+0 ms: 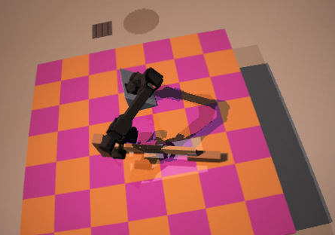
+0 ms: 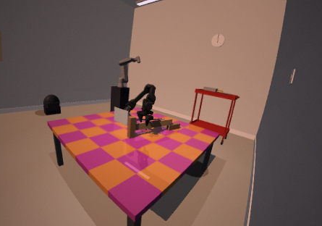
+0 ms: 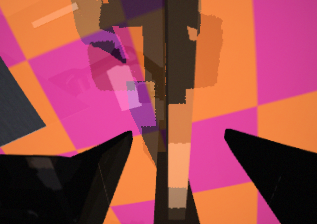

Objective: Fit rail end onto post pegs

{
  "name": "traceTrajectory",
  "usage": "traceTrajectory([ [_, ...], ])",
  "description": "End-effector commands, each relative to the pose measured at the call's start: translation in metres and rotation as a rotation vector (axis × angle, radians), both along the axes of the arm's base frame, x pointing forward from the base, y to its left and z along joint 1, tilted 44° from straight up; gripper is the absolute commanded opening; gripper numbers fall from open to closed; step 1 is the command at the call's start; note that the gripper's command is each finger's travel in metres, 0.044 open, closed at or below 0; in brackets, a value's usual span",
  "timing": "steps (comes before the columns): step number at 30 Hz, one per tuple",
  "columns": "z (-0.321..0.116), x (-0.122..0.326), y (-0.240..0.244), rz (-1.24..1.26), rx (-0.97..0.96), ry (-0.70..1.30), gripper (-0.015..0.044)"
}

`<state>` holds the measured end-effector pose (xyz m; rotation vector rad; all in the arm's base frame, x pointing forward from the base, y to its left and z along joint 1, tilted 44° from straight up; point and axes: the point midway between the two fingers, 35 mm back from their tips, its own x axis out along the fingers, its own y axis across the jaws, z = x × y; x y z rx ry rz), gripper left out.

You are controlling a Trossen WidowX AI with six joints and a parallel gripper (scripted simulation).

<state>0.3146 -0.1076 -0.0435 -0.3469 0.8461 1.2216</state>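
The wooden rail (image 1: pixel 179 151) (image 2: pixel 166 122) (image 3: pixel 179 125) runs from the low footboard block (image 1: pixel 217 157) (image 2: pixel 174 127) to the short wooden post (image 1: pixel 97 139) (image 2: pixel 131 127). In the exterior view it stands off the table and looks about level, and its near end appears to meet the post. The pegs and holes are hidden, so a gap cannot be ruled out. The far end is over the block; its seat in the bracket is too small to tell. My gripper (image 3: pixel 178 134) (image 2: pixel 147 122) is open and empty near the post end, with one finger on each side of the rail in the wrist view.
A grey panel (image 1: pixel 124 80) (image 2: pixel 121 115) (image 3: pixel 5 110) stands beside the arm's base, to one side of the rail. The arm reaches over the post end and hides part of it in the top view. Dark arm shadows fall across the rail and the checkered table (image 1: pixel 111 199) (image 2: pixel 114 174).
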Motion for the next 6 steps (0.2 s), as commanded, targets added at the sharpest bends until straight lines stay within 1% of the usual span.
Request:
traceTrajectory([
  [1,0.0009,-0.0006,0.0007,-0.004,0.003,0.008,0.0440],
  [6,0.0009,-0.0006,0.0007,-0.004,0.003,0.008,0.0440],
])
